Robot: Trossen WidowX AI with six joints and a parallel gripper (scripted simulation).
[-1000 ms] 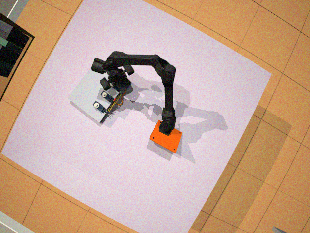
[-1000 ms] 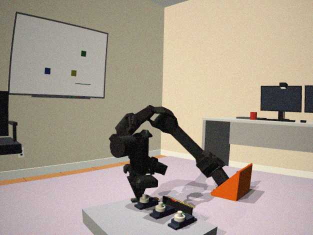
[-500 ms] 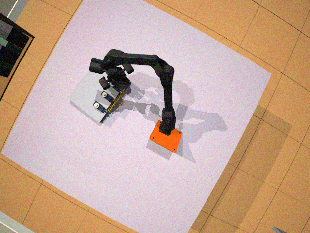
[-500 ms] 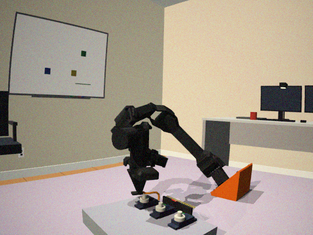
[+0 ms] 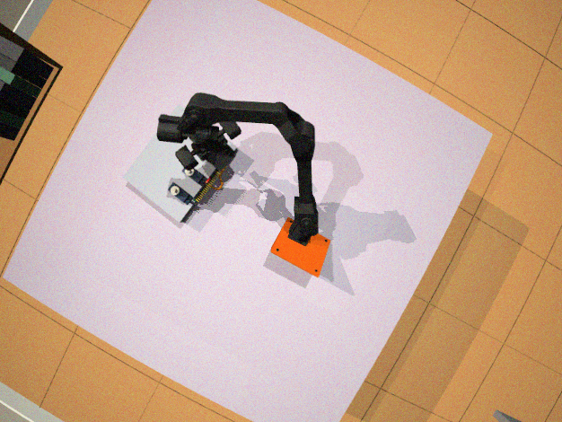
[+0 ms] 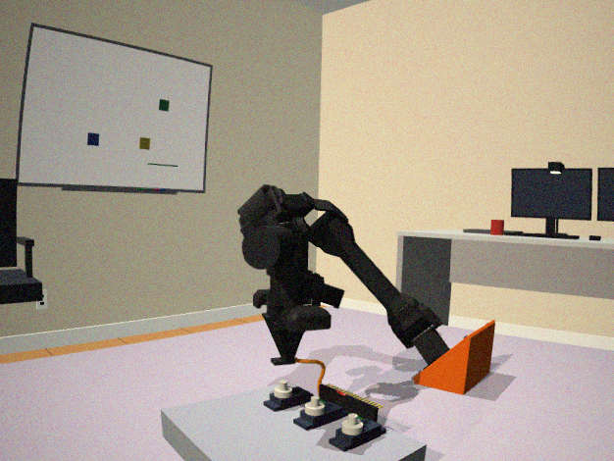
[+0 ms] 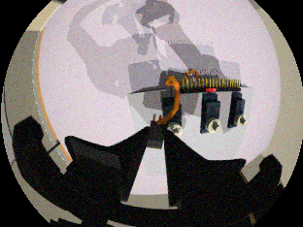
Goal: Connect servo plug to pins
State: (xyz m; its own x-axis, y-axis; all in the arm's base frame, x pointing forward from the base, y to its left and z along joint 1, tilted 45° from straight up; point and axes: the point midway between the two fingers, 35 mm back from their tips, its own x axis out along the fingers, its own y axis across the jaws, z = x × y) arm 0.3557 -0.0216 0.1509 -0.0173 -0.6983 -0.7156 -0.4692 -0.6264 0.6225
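Observation:
My gripper (image 7: 157,131) (image 6: 283,358) is shut on the dark flat plug (image 7: 154,135) (image 6: 282,361) and holds it above the grey holder block (image 6: 223,422) (image 7: 204,143). The orange lead (image 6: 322,373) (image 7: 176,99) rises from the plug and curves down to the near end of the pin row (image 6: 362,396) (image 7: 214,82) (image 5: 207,187). A red mark (image 7: 211,90) (image 6: 340,393) (image 5: 207,180) shows beside the middle of the row. The dot and the plug's holes cannot be made out. In the top view the arm hides the plug.
Three dark servos with pale round horns, one of them a servo (image 6: 317,414) (image 7: 211,112) in the middle, stand on the block beside the pin row. The arm's orange base wedge (image 5: 299,254) (image 6: 461,362) stands beyond the pin side of the block.

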